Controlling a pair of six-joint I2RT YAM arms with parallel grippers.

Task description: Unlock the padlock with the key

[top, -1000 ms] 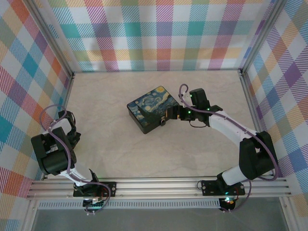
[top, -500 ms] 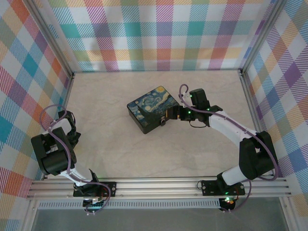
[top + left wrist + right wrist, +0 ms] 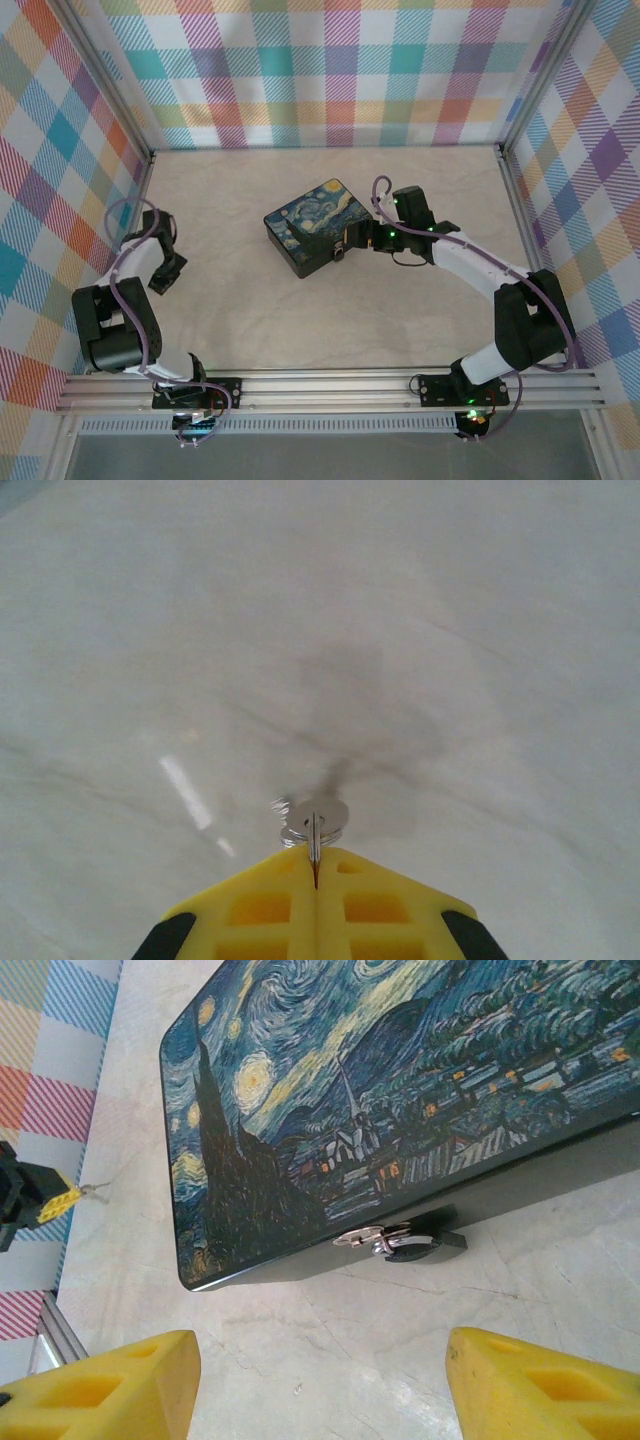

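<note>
Item 1, left gripper (image 3: 315, 870): yellow fingers (image 3: 260, 912) pressed flat together, pinching key (image 3: 314, 832). Pale key and ring (image 3: 290, 830) stuck out past tips, over marble-look table (image 3: 470, 630).
Item 2, right gripper (image 3: 320, 1370): fingers (image 3: 110, 1380) spread wide, empty.
Item 3, padlock (image 3: 422, 1246): hung at hasp (image 3: 362, 1237) on front wall of Starry Night box (image 3: 400, 1080), just ahead of right gripper, well apart from key.

I have the box (image 3: 312, 228) near the middle of the surface (image 3: 400, 330), with the padlock (image 3: 415, 1243) on its near side wall, low by the surface. My right claw (image 3: 350, 240) sits just right of the padlock, facing it. Well apart, toward the surface's left edge, my left claw (image 3: 160, 283) has the key (image 3: 314, 825) between its tips.
</note>
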